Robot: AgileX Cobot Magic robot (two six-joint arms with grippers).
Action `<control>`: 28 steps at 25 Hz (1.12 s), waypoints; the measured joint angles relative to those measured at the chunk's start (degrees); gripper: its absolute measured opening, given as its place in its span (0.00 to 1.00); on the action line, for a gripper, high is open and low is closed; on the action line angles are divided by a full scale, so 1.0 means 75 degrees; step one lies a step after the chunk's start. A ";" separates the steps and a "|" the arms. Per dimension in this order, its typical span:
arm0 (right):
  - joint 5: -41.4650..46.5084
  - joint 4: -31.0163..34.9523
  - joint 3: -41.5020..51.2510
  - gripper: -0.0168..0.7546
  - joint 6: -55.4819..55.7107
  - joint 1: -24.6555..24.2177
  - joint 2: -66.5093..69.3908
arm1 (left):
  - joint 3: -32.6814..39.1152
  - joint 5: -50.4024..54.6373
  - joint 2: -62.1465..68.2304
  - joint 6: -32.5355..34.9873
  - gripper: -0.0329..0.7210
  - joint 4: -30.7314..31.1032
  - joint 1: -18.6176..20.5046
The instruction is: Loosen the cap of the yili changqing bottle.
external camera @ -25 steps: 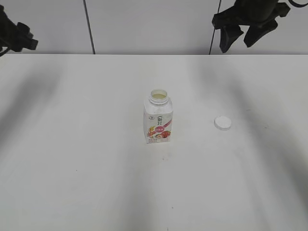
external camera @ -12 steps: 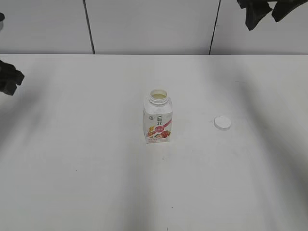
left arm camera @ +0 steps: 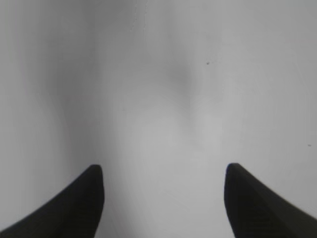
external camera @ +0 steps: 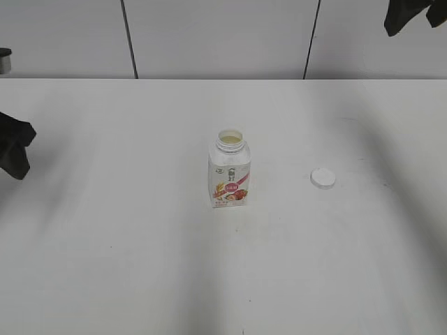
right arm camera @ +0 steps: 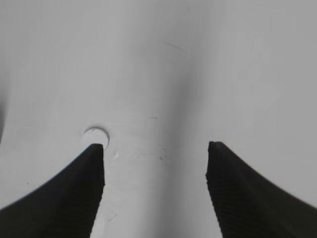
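The yili changqing bottle (external camera: 230,172) stands upright at the table's middle, its wide neck open and uncapped. The white cap (external camera: 323,178) lies flat on the table to the right of the bottle, apart from it. It also shows in the right wrist view (right arm camera: 96,135), just above the left fingertip. My right gripper (right arm camera: 156,146) is open and empty, high at the top right corner of the exterior view (external camera: 415,15). My left gripper (left arm camera: 163,168) is open and empty over bare table, at the far left edge of the exterior view (external camera: 14,150).
The white table (external camera: 140,265) stretches wide on all sides of the bottle. A white panelled wall with dark seams (external camera: 129,38) stands behind the table's back edge.
My right gripper has moved up and to the right, away from the bottle. My left gripper has moved down along the left edge. Bottle and cap have not moved.
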 joint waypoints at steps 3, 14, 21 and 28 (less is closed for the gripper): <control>0.0000 0.0164 0.0451 0.69 0.0000 0.0000 -0.0399 | 0.0106 0.0123 -0.0289 0.0159 0.67 -0.0389 0.0000; 0.0008 0.0298 0.2273 0.69 0.0000 0.0000 -0.2134 | 0.2572 -0.0341 -0.2813 0.0209 0.67 -0.0837 0.0000; -0.0001 0.0305 0.3472 0.69 0.0061 0.0000 -0.3388 | 0.3786 -0.0669 -0.4525 0.0209 0.67 -0.1466 0.0000; -0.0090 0.0331 0.4387 0.69 0.0092 0.0000 -0.4333 | 0.4320 -0.0877 -0.5804 0.0209 0.66 -0.1617 0.0000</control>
